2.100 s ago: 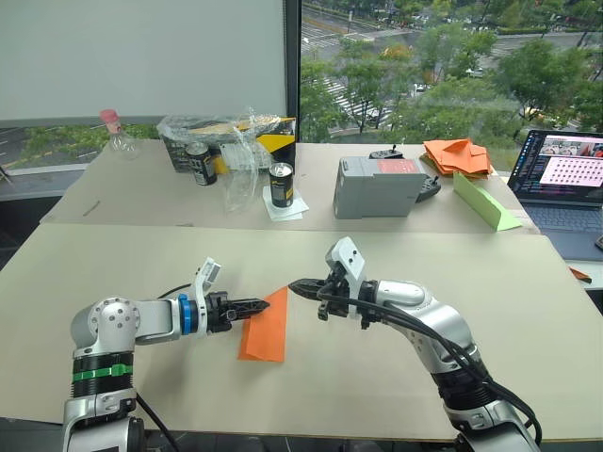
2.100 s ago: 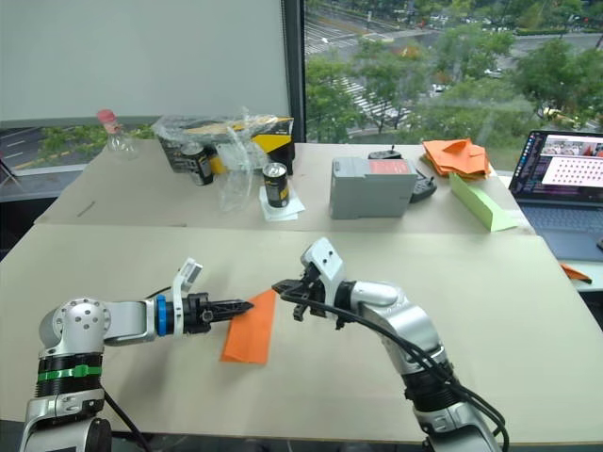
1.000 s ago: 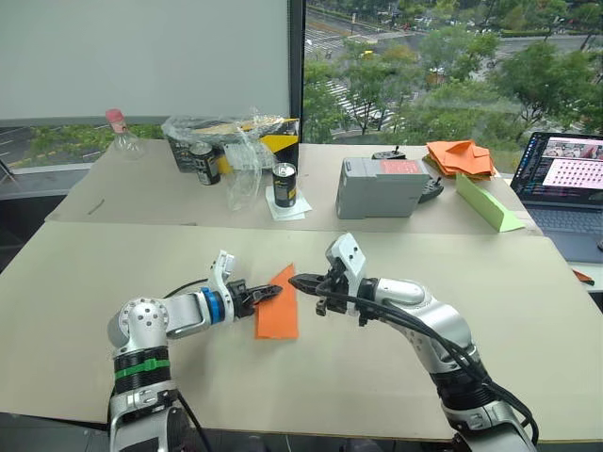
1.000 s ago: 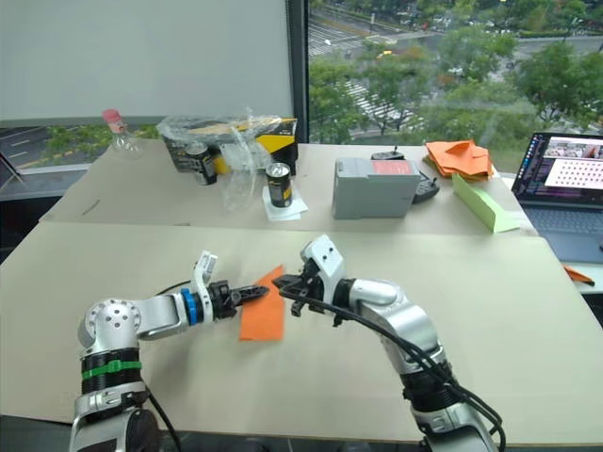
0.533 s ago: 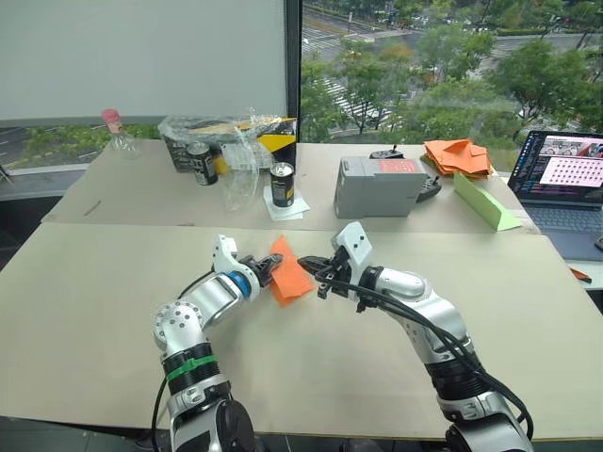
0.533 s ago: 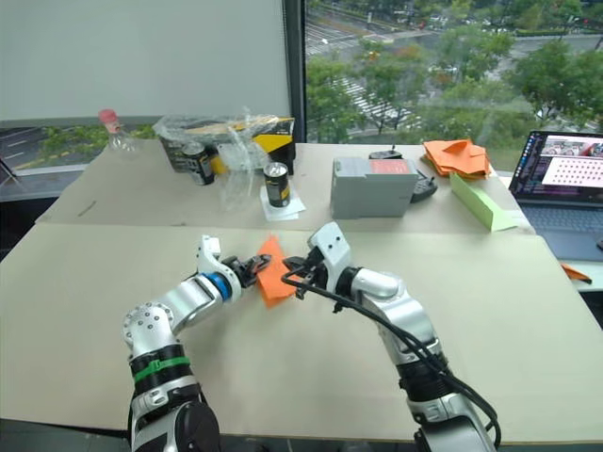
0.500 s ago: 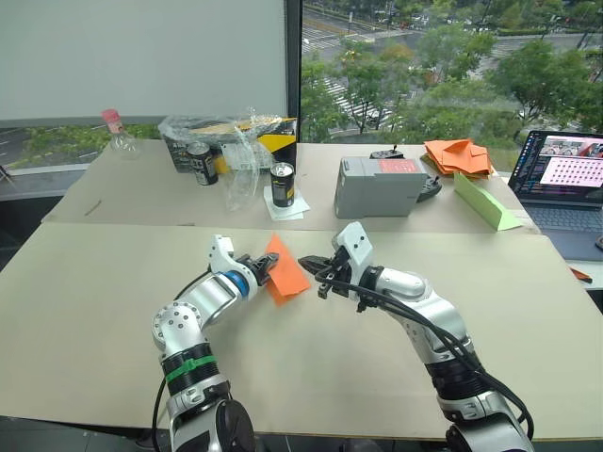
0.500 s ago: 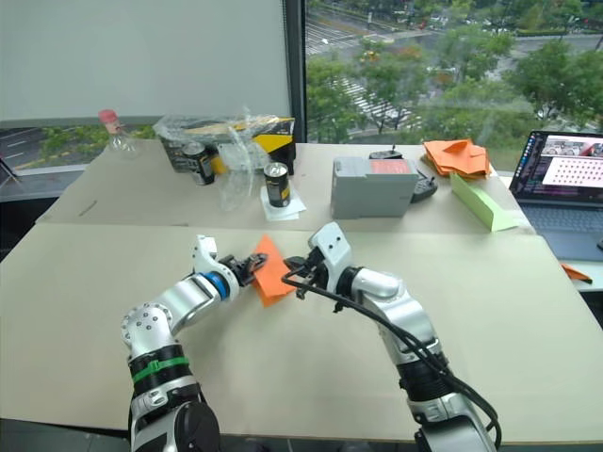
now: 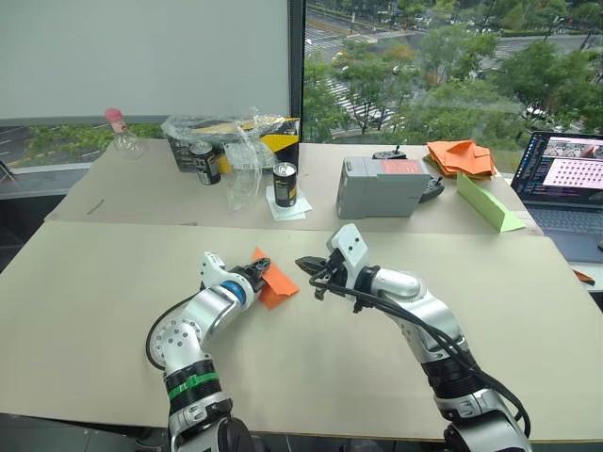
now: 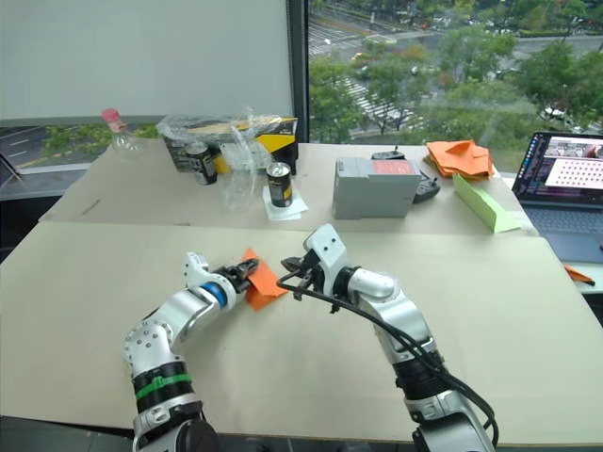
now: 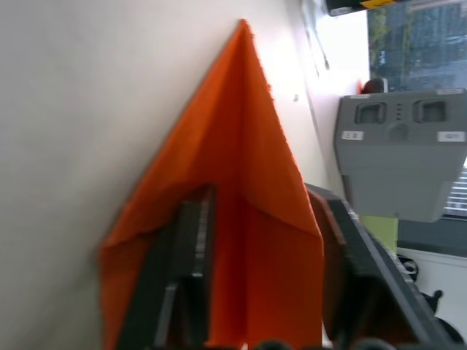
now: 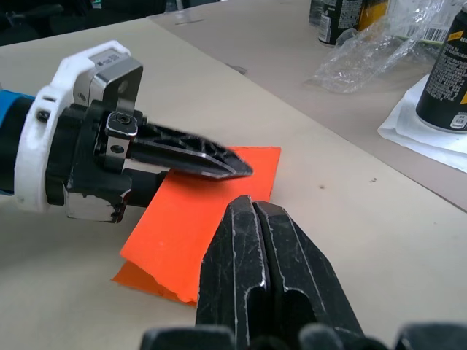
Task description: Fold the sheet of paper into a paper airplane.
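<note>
Since two seconds ago, left gripper [image 9: 260, 268] has carried the sheet of paper [image 9: 274, 282] farther up the near table [image 9: 85, 292], fingers now parting around its folded edge. Paper appears thin, light and easily creased; best held at the fold. Right gripper [image 9: 303, 265], fingers pressed together, sits just beside it.

— What do we see around us?
— Two beige surfaces [image 9: 85, 311], one behind the other, and a white blind [image 9: 141, 56] over the left window.
— And to the right?
— We look through glass [image 9: 424, 66] at daylit trees and streets.
</note>
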Controlling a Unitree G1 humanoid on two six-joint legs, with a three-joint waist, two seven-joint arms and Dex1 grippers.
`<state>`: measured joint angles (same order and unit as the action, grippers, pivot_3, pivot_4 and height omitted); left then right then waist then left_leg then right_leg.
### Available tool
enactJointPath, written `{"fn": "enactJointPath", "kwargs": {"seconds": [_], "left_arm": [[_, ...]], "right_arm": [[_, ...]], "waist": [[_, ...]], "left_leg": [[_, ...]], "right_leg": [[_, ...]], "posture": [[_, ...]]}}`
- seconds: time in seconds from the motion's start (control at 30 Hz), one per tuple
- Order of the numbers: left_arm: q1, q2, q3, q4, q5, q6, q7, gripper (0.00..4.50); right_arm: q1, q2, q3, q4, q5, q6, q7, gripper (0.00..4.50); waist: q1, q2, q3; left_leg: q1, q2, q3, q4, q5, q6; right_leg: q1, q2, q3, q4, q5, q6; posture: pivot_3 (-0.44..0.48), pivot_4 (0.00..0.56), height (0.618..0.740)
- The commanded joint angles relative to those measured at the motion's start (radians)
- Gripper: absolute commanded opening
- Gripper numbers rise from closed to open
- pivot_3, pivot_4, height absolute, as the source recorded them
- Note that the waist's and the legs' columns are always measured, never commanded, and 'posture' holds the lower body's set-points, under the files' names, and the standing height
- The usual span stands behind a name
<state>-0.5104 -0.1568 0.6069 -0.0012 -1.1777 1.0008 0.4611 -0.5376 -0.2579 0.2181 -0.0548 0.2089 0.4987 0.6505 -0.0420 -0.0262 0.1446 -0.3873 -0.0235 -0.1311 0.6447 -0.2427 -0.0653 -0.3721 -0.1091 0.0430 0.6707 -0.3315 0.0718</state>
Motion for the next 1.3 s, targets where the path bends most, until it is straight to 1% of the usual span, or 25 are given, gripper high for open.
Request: {"fn": "enactJointPath", "kwargs": {"seconds": [0.03,0.17,0.27,0.3,0.33,0.37,0.4,0.53,0.67,0.9,1.0,1.1,1.3], "left_arm": [[0.028,0.034,-0.005,-0.045,-0.101,0.027,0.032,2.47],[0.078,0.140,-0.001,-0.098,-0.276,0.078,0.068,2.47],[0.137,0.247,-0.016,-0.129,-0.410,0.104,0.069,2.49],[0.159,0.287,-0.023,-0.137,-0.453,0.113,0.058,2.49],[0.179,0.323,-0.032,-0.142,-0.492,0.119,0.049,2.49],[0.199,0.358,-0.042,-0.146,-0.523,0.120,0.038,2.49],[0.217,0.392,-0.055,-0.149,-0.548,0.119,0.025,2.49],[0.280,0.513,-0.102,-0.154,-0.598,0.115,-0.035,2.49],[0.308,0.566,-0.131,-0.139,-0.588,0.068,-0.064,2.49],[0.339,0.586,-0.175,-0.159,-0.582,0.004,-0.079,2.49],[0.352,0.596,-0.186,-0.169,-0.593,-0.015,-0.080,2.49],[0.361,0.609,-0.188,-0.179,-0.565,-0.044,-0.081,2.49],[0.372,0.619,-0.204,-0.184,-0.579,-0.069,-0.084,2.49]], "right_arm": [[-0.014,0.000,0.000,-0.029,0.001,-0.038,0.015,0.00],[0.002,-0.012,0.012,-0.045,0.003,-0.048,0.039,0.00],[0.019,-0.026,0.027,-0.057,-0.004,-0.063,0.063,0.88],[0.024,-0.032,0.035,-0.057,-0.010,-0.073,0.071,1.28],[0.030,-0.036,0.042,-0.056,-0.013,-0.080,0.077,1.52],[0.035,-0.038,0.048,-0.055,-0.016,-0.086,0.083,1.93],[0.040,-0.042,0.055,-0.053,-0.023,-0.096,0.088,2.34],[0.061,-0.055,0.098,-0.036,-0.059,-0.154,0.112,3.67],[0.075,-0.032,0.124,-0.017,-0.074,-0.184,0.112,3.67],[0.063,0.011,0.175,0.060,-0.168,-0.267,0.060,3.67],[0.059,0.035,0.168,0.069,-0.178,-0.276,0.041,3.67],[0.051,0.064,0.175,0.100,-0.224,-0.289,-0.011,3.67],[0.038,0.106,0.170,0.153,-0.285,-0.320,-0.091,3.67]], "waist": [[-0.001,0.000,0.000],[-0.006,0.000,0.000],[-0.005,0.000,0.000],[-0.004,0.000,0.000],[-0.004,0.000,0.000],[-0.004,0.000,0.000],[-0.003,0.000,0.000],[0.001,0.000,0.000],[-0.001,0.000,0.000],[-0.003,0.000,0.000],[-0.004,0.000,0.000],[-0.003,0.000,0.000],[-0.002,0.000,0.000]], "left_leg": [[0.000,0.000,0.000,0.000,0.000,0.000],[0.000,0.000,0.000,0.000,0.000,0.000],[0.001,0.001,-0.001,0.000,0.000,0.000],[0.001,0.001,-0.001,0.000,0.000,0.000],[0.000,0.001,-0.001,0.000,0.000,0.000],[0.001,0.001,-0.001,0.000,0.000,0.000],[0.001,0.001,-0.001,0.000,0.000,0.000],[0.001,0.000,-0.001,0.000,0.000,0.000],[0.002,0.000,-0.002,-0.001,0.000,0.000],[0.002,0.000,-0.002,-0.001,0.000,0.000],[0.002,0.000,-0.001,-0.001,0.000,0.000],[0.002,0.000,-0.002,-0.001,0.000,0.000],[0.002,0.000,-0.001,-0.001,0.000,0.000]], "right_leg": [[0.000,0.000,0.000,0.000,0.000,0.000],[0.000,0.000,0.000,0.000,0.000,0.000],[-0.001,0.001,0.000,0.001,0.000,0.000],[-0.001,0.001,0.000,0.001,0.000,0.000],[-0.001,0.001,0.000,0.001,0.000,0.000],[-0.001,0.001,0.001,0.001,0.000,0.000],[-0.001,0.001,0.001,0.001,0.000,0.000],[-0.001,0.001,0.001,0.001,0.000,0.000],[-0.001,0.001,0.001,0.001,0.000,0.000],[-0.001,0.001,0.001,0.001,0.000,0.000],[-0.002,0.001,0.001,0.002,0.000,0.000],[-0.002,0.001,0.001,0.002,0.000,0.000],[-0.002,0.001,0.001,0.002,0.000,0.000]], "posture": [[0.000,0.150,0.740],[0.000,0.150,0.740],[0.000,0.150,0.740],[0.000,0.150,0.740],[0.000,0.150,0.740],[0.000,0.150,0.740],[0.000,0.150,0.740],[0.000,0.150,0.740],[0.000,0.150,0.740],[0.000,0.150,0.740],[0.000,0.150,0.740],[0.000,0.150,0.740],[0.000,0.150,0.740]]}}
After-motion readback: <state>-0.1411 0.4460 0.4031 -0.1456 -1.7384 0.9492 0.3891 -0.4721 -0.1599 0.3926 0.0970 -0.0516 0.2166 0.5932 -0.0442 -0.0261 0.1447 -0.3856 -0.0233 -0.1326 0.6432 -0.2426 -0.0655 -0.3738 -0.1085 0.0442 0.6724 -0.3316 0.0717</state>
